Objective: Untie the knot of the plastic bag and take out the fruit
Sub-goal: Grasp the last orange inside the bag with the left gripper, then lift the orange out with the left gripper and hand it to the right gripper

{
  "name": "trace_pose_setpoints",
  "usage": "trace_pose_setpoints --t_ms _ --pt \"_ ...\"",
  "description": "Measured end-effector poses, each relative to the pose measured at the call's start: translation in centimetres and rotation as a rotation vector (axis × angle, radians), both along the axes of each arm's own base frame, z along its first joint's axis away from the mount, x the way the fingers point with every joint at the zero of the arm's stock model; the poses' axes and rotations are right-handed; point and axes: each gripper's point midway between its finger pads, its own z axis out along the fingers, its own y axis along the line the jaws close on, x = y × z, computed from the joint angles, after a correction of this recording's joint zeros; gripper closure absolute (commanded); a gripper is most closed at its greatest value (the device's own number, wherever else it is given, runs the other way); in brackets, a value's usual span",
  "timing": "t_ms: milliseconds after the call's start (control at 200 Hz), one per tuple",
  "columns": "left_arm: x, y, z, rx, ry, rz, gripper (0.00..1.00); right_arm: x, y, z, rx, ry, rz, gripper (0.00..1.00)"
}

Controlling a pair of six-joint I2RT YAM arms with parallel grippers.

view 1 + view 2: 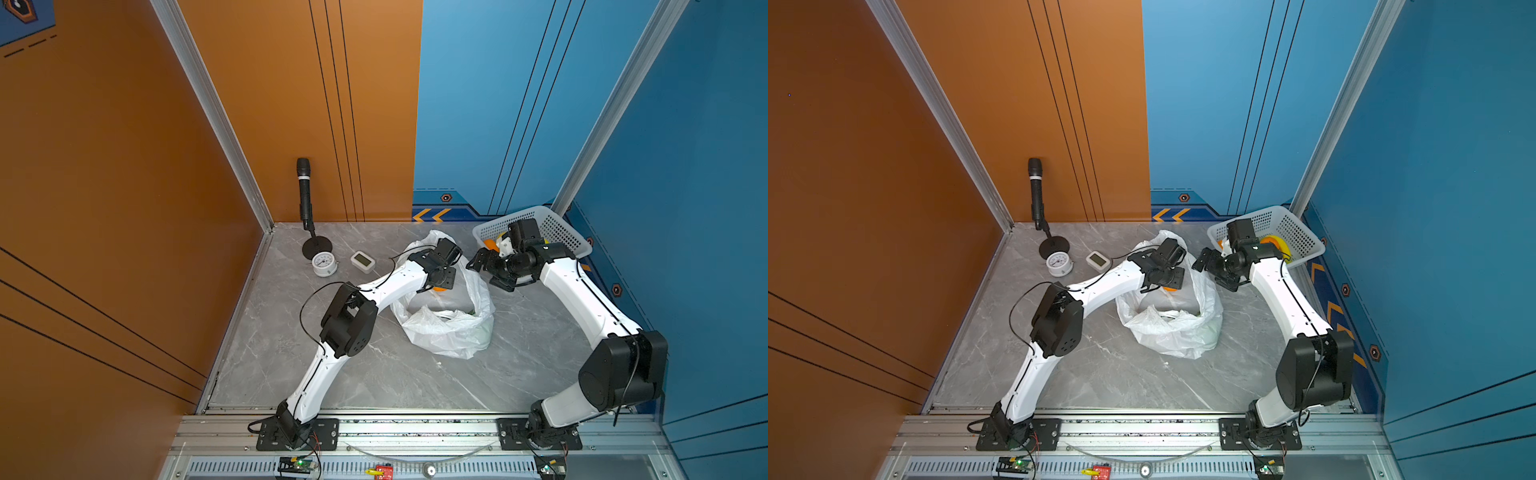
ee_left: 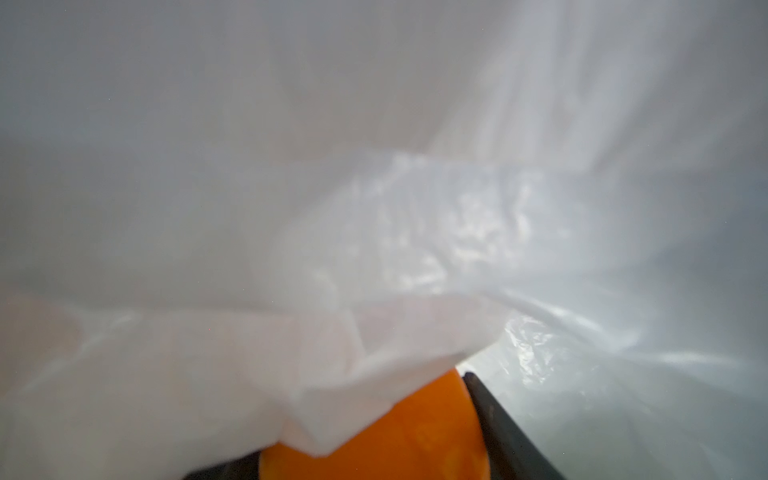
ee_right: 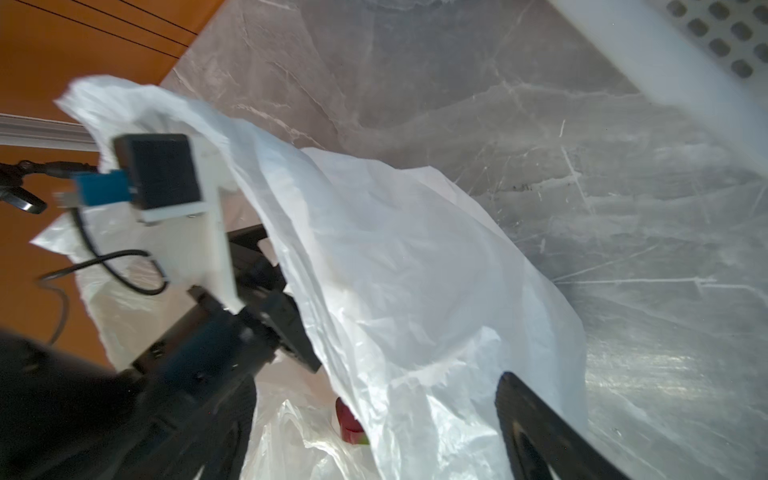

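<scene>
Orange (image 2: 374,436): inside the plastic bag (image 1: 449,332), at far side of its mouth; bag sits mid-table (image 1: 374,374). My left gripper (image 1: 440,286) is down in the mouth w/ jaws closed on the orange. One dark finger (image 2: 505,436) lies flat vs its side, the other is mostly under film.

Judged: orange is round, firm, smooth, light. Hold it across the widest part or it squirts out.

A flap of bag drapes over the orange's top. Film is thin, crinkly, clingy, prob. rides up w/ any lift.

No knot to be seen; mouth gapes, so untying looks done.

Red-pink fruit (image 3: 351,422) lies lower in the bag, partly hidden.

My right gripper (image 1: 478,262) hangs just beside the bag's rim, jaws apart, empty. It could pin the film down.

White basket (image 1: 569,239) is in the far right corner, near my right arm.
</scene>
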Motion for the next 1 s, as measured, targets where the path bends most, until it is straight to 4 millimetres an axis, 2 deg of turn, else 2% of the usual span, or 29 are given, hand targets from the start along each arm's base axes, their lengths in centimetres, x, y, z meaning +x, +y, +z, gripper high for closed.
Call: trace_pose_setpoints --t_ms 275,451,556,796,1001 --pt "-1.7 0.1 2.4 -0.045 0.003 -0.057 0.44 0.4 -0.9 -2.4 -0.088 0.043 -0.043 0.11" --pt "-3.8 -0.1 3.6 -0.107 0.0 -0.127 0.44 0.9 -1.8 -4.5 -0.135 0.091 -0.078 0.11" --pt "-4.6 -0.2 5.0 -0.144 -0.033 -0.164 0.44 1.3 -2.0 -4.7 -0.138 0.099 -0.088 0.11" --pt "-5.7 -0.3 8.9 -0.234 -0.165 -0.259 0.44 2.4 -2.7 -1.9 -0.079 0.044 -0.138 0.1" --pt "-6.1 -0.8 12.9 -0.305 -0.328 -0.36 0.43 2.6 -3.6 2.6 0.079 -0.038 -0.197 0.07"
